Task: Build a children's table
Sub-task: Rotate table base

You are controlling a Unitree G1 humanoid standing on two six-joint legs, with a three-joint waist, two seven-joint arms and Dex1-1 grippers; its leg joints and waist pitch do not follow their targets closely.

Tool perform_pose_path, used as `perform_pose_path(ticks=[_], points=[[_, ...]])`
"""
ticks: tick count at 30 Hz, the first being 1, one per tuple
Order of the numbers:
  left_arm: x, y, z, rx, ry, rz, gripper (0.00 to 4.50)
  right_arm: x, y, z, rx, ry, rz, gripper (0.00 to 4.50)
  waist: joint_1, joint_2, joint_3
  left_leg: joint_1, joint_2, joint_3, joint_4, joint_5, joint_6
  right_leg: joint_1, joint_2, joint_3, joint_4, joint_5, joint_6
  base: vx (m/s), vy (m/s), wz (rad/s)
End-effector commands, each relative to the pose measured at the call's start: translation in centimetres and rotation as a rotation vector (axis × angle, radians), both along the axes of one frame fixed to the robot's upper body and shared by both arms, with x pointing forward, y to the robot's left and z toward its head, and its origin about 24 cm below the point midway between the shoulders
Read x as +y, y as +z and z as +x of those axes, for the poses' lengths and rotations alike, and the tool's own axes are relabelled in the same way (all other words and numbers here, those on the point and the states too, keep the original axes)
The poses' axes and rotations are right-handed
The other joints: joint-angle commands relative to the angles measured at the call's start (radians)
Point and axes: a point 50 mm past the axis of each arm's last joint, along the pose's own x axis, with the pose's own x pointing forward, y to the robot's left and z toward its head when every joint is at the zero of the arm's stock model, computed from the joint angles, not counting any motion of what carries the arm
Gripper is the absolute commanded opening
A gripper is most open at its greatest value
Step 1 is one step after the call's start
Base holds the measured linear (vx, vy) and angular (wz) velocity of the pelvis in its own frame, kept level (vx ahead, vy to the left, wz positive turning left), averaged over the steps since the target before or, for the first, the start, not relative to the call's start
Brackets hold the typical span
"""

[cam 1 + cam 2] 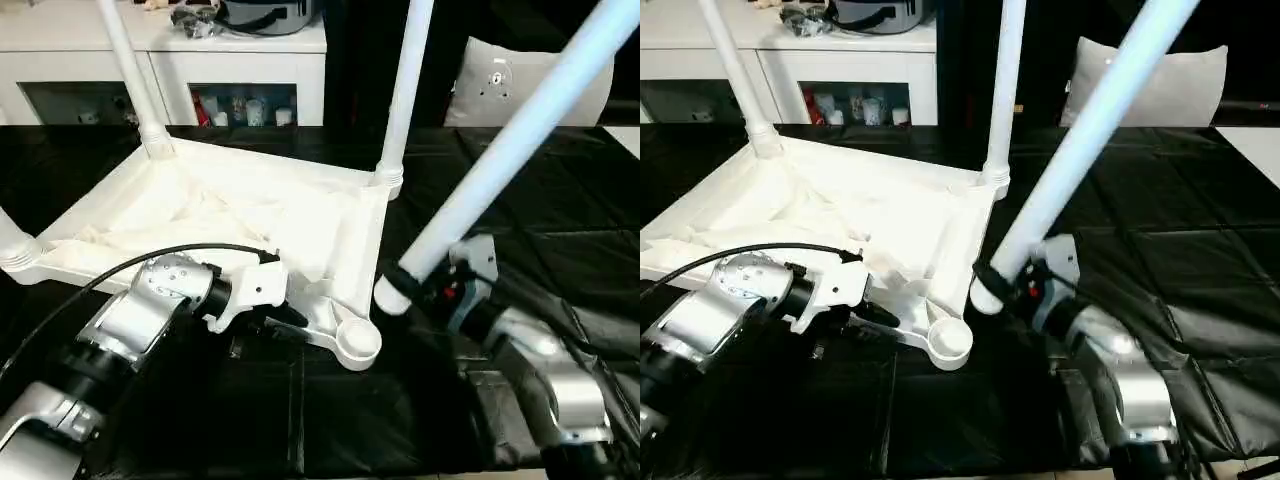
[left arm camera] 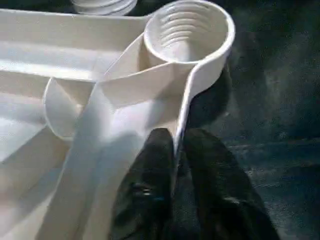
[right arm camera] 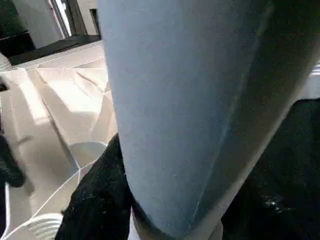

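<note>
Table top (image 1: 230, 215) inverted on the black-covered work surface (image 1: 560, 200), ribbed underside up. Three legs seated in corner sockets, judging by the pictures: near-left leg (image 1: 12, 245) at the picture's left edge, far-left leg (image 1: 130, 70), far-right leg (image 1: 405, 90). Near-right corner socket (image 1: 357, 343) open, threads visible inside. Remaining work, by judgement: insert the fourth leg there, then turn the table upright.

Left arm bent inward over the near edge, wrist turned toward the empty socket. Left gripper (image 2: 176, 165) closing on the thin rim wall of the top just beside that socket, one finger on each side; apparently to steady the top.

Right arm extended forward, forearm low. Right gripper (image 1: 1012, 285) clamped around the thick lower end of the fourth leg (image 1: 520, 130). Leg tilted up and away to the right, base hanging just beside the empty socket, not yet over it.
</note>
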Motion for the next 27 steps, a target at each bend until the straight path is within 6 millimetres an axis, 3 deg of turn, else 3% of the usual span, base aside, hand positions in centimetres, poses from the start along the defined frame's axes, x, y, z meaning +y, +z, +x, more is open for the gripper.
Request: perform_pose_path(ticks=[1,2,6,9,15,22,27], points=[[0.1,-0.3,0.2,-0.013,-0.002,0.037,0.7,0.3,0.8,0.0,-0.031,0.008,0.011,1.88,0.006,0.012,-0.058,-0.004,0.058,-0.015,-0.092,-0.17,-0.004,0.054,-0.091,0.056,-0.082,-0.2,-0.221,0.0,0.0,0.0],[0.1,-0.4,0.4,-0.021,0.0,0.045,0.42,0.3,0.8,0.0,-0.03,0.01,0.013,1.88,0.006,0.012,-0.057,-0.004,0.058,-0.015,-0.092,-0.172,-0.004,0.052,-0.089,0.056,-0.083,-0.2,-0.22,0.0,0.0,0.0],[0.3,-0.7,0.9,-0.068,0.009,0.075,0.37,0.6,0.8,-0.1,-0.029,0.025,0.016,1.88,0.007,0.012,-0.057,-0.004,0.06,-0.015,-0.093,-0.171,-0.005,0.052,-0.09,0.057,-0.082,-0.185,-0.223,0.0,0.0,0.0],[0.3,-0.8,1.3,-0.087,0.011,0.093,0.09,0.7,1.0,0.0,-0.034,0.033,0.018,1.88,0.005,0.007,-0.055,-0.005,0.059,-0.015,-0.094,-0.183,-0.005,0.054,-0.093,0.058,-0.086,-0.223,-0.212,0.0,0.0,0.0],[0.8,-1.5,1.2,-0.026,0.031,0.139,0.0,0.7,1.1,0.1,-0.039,0.038,0.016,1.88,0.002,0.006,-0.055,-0.004,0.062,-0.015,-0.095,-0.179,-0.005,0.05,-0.095,0.059,-0.084,-0.233,-0.214,0.0,0.0,0.0],[-0.1,-1.8,2.0,0.072,0.237,0.082,0.0,0.7,1.6,0.7,-0.054,0.037,0.021,1.88,0.001,0.002,-0.051,-0.005,0.059,-0.014,-0.095,-0.191,0.001,0.05,-0.095,0.06,-0.094,-0.314,-0.2,0.0,0.0,0.0],[-1.2,-2.3,2.0,0.114,0.331,0.084,0.0,1.0,1.9,1.0,-0.059,0.047,0.023,1.88,-0.003,0.0,-0.055,-0.007,0.058,-0.012,-0.09,-0.146,0.016,0.05,-0.093,0.059,-0.09,-0.254,-0.212,0.0,0.0,0.0]])
